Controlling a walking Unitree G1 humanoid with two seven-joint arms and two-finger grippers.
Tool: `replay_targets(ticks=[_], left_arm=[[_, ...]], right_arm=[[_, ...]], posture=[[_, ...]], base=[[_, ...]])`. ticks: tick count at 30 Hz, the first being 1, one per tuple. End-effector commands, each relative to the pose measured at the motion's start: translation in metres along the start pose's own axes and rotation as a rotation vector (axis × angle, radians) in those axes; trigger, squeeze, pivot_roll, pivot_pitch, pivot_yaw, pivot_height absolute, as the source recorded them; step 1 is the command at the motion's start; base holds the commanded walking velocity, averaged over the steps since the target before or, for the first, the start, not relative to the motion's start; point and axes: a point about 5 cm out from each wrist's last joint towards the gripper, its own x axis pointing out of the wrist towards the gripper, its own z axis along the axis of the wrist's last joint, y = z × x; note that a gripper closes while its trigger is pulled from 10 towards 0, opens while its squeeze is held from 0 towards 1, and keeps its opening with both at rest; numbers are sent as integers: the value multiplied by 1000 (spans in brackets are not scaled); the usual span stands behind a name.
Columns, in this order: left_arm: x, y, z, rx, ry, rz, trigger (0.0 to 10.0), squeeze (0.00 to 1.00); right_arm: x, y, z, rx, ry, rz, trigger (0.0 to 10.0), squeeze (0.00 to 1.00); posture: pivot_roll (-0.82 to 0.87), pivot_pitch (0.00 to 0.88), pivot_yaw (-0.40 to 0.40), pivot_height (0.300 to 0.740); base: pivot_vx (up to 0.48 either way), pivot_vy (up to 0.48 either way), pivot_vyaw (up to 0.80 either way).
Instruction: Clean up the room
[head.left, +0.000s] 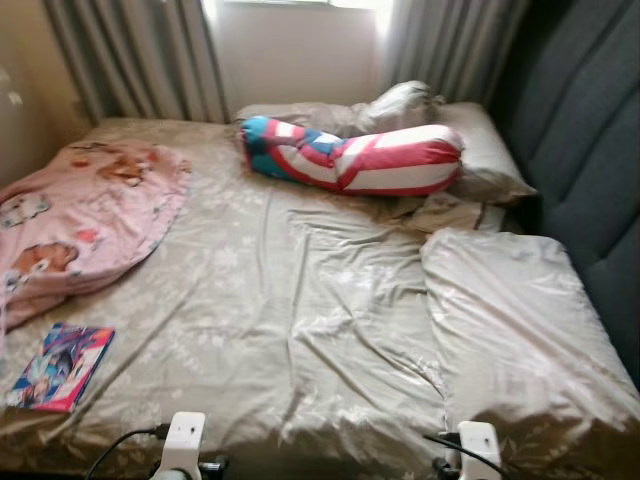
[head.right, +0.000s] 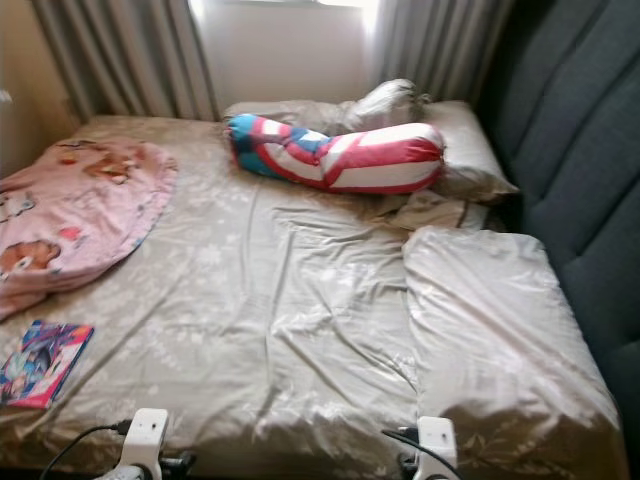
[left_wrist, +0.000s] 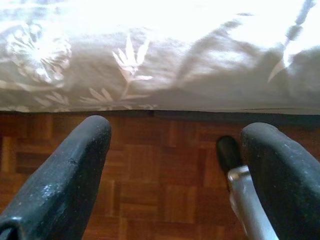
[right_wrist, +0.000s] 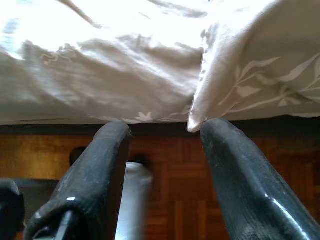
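While both grippers hang at bed (head.left: 330, 330) edge, left gripper (left_wrist: 175, 150) and right gripper (right_wrist: 167, 150) spread wide, empty; book (head.left: 62, 366) ahead-left of left gripper, bolster (head.left: 350, 155) far ahead.

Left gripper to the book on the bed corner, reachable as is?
Probably yes. The book lies flat near the bed's front left edge, nothing on top of it or between it and the edge. The left gripper hangs open by the bed's side, over the wooden floor; it must move forward and leftward, then lower.
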Motion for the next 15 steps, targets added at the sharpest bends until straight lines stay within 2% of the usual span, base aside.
replay_targets(ticks=[1,13,15], left_arm=[[0,-3,-1,5,12,-12,10000,0],[0,-2,-2,17,14,-15,10000,0],[0,-2,-1,17,13,-15,10000,0]], right_arm=[[-1,-5,-1,-10,10,-10,10000,0],[-1,-4,-1,-34,13,6,10000,0],[-1,-4,-1,-39,10,7,10000,0]], posture=[[-59,0,9,740],[-57,0,11,740],[-56,0,12,740]], base=[[0,382,0],[0,380,0],[0,375,622]])
